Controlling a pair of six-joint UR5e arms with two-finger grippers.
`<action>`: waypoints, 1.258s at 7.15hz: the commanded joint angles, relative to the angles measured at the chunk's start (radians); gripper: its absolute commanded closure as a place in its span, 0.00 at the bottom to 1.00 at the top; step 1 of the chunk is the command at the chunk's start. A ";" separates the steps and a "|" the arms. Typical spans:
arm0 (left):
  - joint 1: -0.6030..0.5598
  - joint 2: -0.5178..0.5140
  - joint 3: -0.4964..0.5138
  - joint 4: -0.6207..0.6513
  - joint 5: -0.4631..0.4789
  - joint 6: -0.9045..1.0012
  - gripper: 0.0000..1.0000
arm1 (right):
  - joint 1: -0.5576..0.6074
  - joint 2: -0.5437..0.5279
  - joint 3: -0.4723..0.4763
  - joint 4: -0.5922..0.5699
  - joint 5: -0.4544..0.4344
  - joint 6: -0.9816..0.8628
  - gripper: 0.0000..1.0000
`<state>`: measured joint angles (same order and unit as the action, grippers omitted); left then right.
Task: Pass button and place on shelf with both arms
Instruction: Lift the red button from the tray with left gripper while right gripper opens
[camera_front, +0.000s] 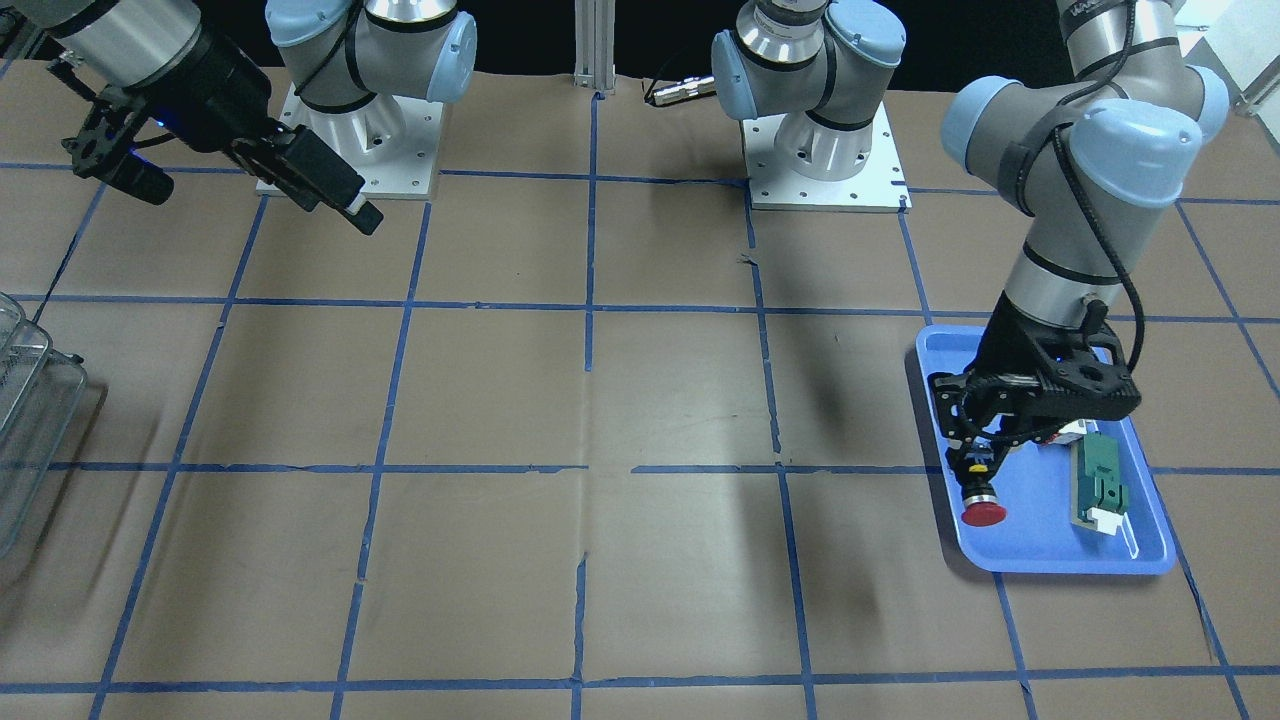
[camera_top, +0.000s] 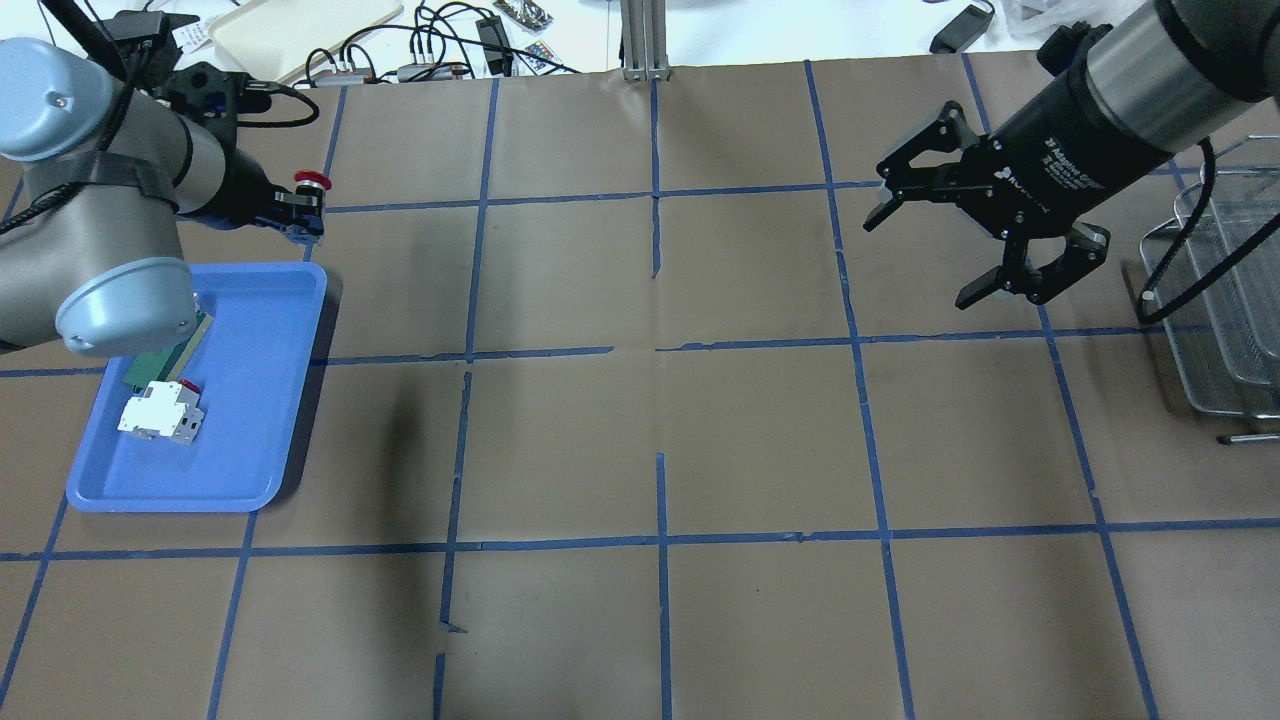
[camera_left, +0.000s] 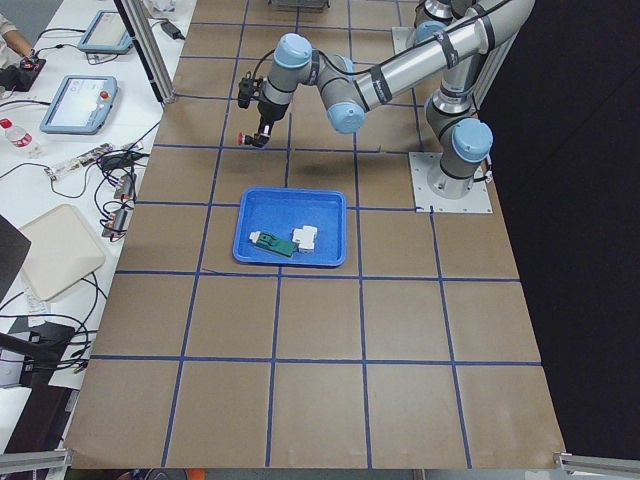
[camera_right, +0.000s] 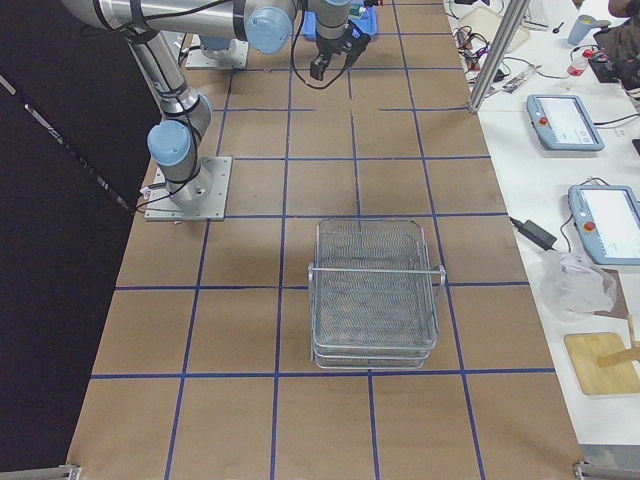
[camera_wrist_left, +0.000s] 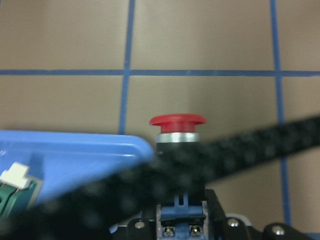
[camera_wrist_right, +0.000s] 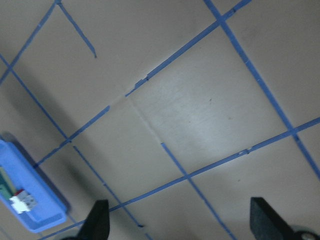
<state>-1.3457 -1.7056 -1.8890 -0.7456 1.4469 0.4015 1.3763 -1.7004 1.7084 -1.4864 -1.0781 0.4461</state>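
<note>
Now I'm holding button (camera_front: 983, 505) clamped in left gripper (camera_front: 978, 470), clear of tray (camera_front: 1060, 560), red head outward for handover (right gripper (camera_top: 928, 257) gaping open beside shelf (camera_top: 1225, 330)).

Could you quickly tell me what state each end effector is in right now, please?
Left end effector: closed, holding the button by its dark body.
Right end effector: open, holding nothing.
</note>
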 joint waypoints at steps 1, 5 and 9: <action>-0.061 0.006 -0.004 -0.009 -0.160 0.356 1.00 | -0.037 0.001 0.003 0.038 0.145 0.098 0.00; -0.186 0.015 0.016 -0.037 -0.368 0.593 1.00 | -0.110 0.005 0.022 0.167 0.291 0.257 0.00; -0.346 0.035 0.037 -0.032 -0.546 0.744 1.00 | -0.145 -0.024 0.063 0.227 0.394 0.255 0.00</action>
<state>-1.6335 -1.6743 -1.8580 -0.7786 0.9213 1.1151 1.2332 -1.7128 1.7661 -1.2596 -0.6997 0.7010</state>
